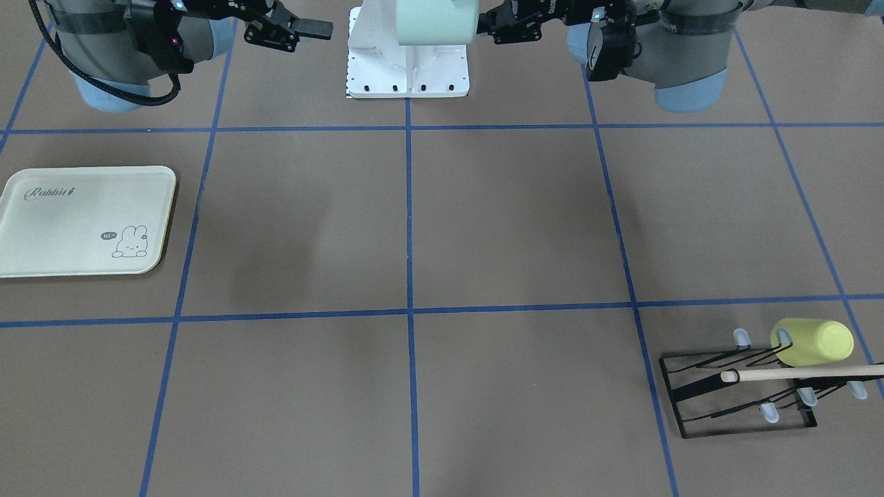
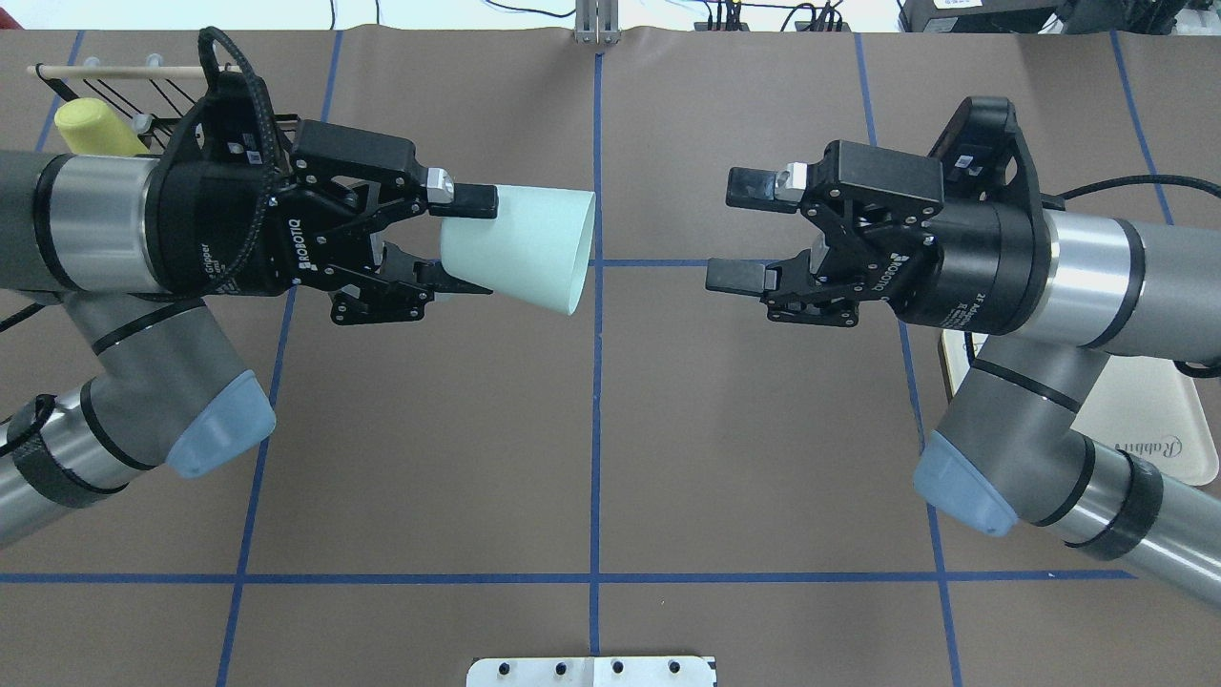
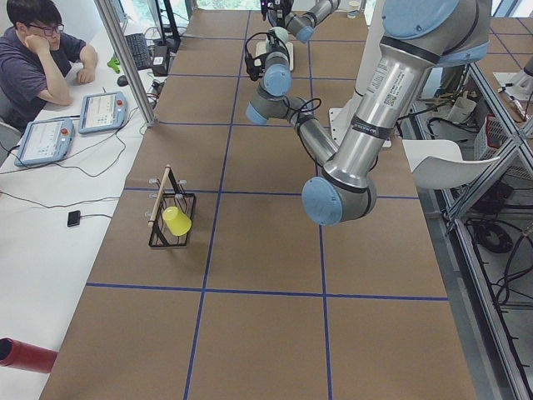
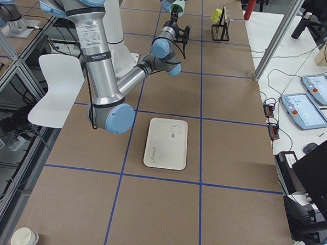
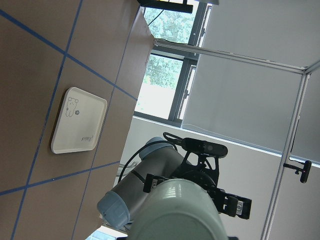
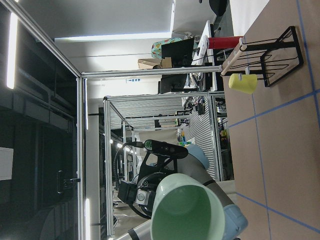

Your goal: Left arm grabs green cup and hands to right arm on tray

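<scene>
Pinching the green cup [image 2: 534,248] by its base in my left gripper [image 2: 469,240], I must hold level until my spread right gripper [image 2: 739,229] clamps its wall

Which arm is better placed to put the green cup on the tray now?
Right. Its open right gripper faces the green cup that the left gripper holds, and the tray lies on that arm's side.

My left gripper [image 2: 472,243] is matt black; the green cup [image 2: 529,250], smooth satin plastic. The tabletop [image 2: 591,429] looks like matt brown paper, the tray [image 1: 83,221] smooth cream plastic.
</scene>
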